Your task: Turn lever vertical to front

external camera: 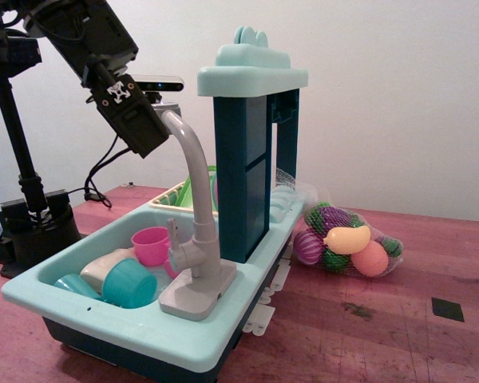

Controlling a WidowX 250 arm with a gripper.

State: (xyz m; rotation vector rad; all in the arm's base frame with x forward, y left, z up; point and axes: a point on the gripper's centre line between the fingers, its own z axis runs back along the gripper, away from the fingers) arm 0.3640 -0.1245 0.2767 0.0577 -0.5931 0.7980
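The grey-beige toy tap (201,239) stands on the front rim of the turquoise toy sink (104,319). Its lever (174,236) is a short stub on the left side of the stem and points roughly upward. The tall curved spout (190,152) rises above it. My gripper (150,142) is black and hangs at the upper left, close to the spout's tip and well above the lever. It touches nothing that I can see. Its fingers overlap from this angle, so I cannot tell whether it is open.
The basin holds a pink cup (152,244), a teal cup (129,282) and a beige bottle (104,266). A dark blue shelf tower (243,175) stands right behind the tap. A net bag of toy fruit (347,243) lies on the red wooden table (383,327) to the right. A black stand (32,215) is at left.
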